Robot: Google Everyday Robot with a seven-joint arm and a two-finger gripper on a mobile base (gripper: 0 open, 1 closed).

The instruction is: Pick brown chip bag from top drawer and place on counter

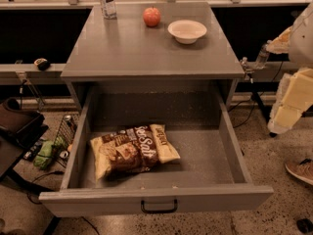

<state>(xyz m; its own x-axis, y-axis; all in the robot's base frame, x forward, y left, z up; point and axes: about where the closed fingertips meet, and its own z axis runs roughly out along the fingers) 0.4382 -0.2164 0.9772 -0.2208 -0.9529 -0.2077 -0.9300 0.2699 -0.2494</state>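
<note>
The top drawer is pulled wide open under the counter. The brown chip bag lies flat on the drawer floor, left of centre, with its dark middle and white lettering facing up. The drawer's black handle is on its front. My gripper shows as pale yellow-white parts at the right edge of the view. It hangs outside the drawer's right side, well above the level of the drawer and well apart from the bag. It holds nothing that I can see.
On the counter's far part stand a white bowl, a red apple and a clear bottle. A shoe is on the floor at the right. Clutter and a dark bag lie at the left.
</note>
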